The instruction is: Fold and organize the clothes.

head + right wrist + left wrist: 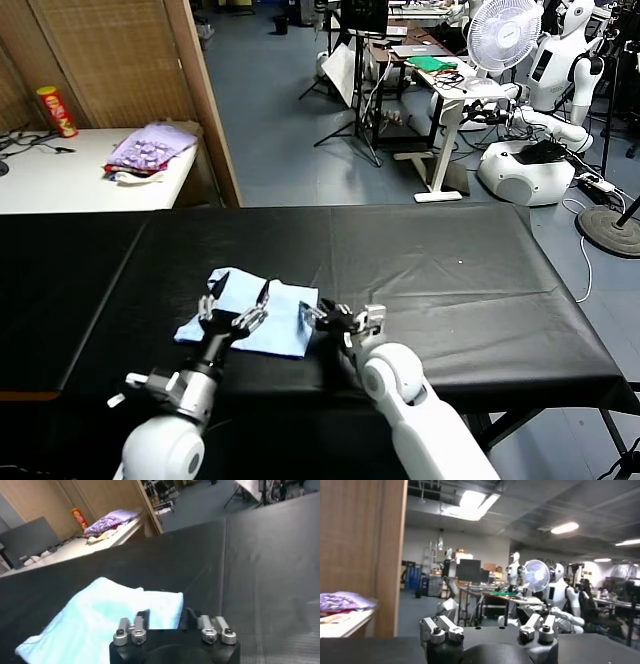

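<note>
A folded blue T-shirt is seen at lower centre; the left gripper is spread wide above it, the right gripper mostly open beside it.

One folded blue T-shirt, two grippers (left, right), one black worktop, one purple clothes pile, one red can, one white fan.
</note>
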Motion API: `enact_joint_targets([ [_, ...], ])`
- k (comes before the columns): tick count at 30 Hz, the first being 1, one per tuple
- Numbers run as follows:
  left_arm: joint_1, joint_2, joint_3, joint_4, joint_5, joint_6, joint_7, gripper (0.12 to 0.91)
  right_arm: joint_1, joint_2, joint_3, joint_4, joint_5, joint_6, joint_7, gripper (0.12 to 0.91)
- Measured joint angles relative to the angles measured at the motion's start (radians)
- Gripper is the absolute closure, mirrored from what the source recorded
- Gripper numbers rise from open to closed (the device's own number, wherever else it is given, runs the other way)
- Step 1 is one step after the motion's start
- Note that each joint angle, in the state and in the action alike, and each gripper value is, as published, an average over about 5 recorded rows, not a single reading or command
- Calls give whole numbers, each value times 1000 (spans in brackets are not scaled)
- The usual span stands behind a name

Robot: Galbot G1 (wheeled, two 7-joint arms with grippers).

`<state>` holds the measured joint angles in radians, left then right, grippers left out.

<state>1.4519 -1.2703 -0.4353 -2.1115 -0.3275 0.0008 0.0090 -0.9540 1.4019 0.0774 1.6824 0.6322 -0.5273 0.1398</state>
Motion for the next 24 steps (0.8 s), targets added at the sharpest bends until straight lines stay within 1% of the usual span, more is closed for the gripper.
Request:
enact_joint_targets([
  [3,21,-1,-20,-1,1,-8,-1,232,17,1,1,-37,-22,18,-17,707],
  [5,32,0,-34,0,5,-13,-3,232,29,-3,1,-57,-56,39,-39,811],
  [6,37,0,-40,1,8,-15,-5,232,35,-7,0,-66,-78,53,-52,850],
  [8,44,1,-48,5,22,-17,-16,232,47,-16,-2,-82,-134,85,-84,894],
  [10,49,3,-54,11,35,-12,-31,232,55,-28,-5,-90,-196,115,-120,898],
  [12,54,7,-60,15,38,4,-44,232,54,-46,-7,-88,-260,148,-157,862],
  [14,57,13,-67,19,26,25,-59,232,43,-67,-4,-75,-322,187,-186,792],
  [17,55,24,-76,33,-6,44,-83,232,16,-105,7,-43,-404,251,-203,643],
  [18,54,29,-79,37,-19,48,-90,232,5,-118,10,-30,-424,273,-201,593],
  [19,54,34,-81,41,-31,52,-96,232,-8,-132,15,-16,-440,296,-194,526],
  [20,55,39,-82,43,-41,56,-103,232,-23,-147,20,-1,-452,319,-183,476],
  [22,59,50,-84,44,-54,72,-123,232,-59,-177,34,34,-467,366,-152,365],
  [24,67,64,-84,40,-59,90,-148,232,-104,-207,52,74,-475,403,-121,290],
])
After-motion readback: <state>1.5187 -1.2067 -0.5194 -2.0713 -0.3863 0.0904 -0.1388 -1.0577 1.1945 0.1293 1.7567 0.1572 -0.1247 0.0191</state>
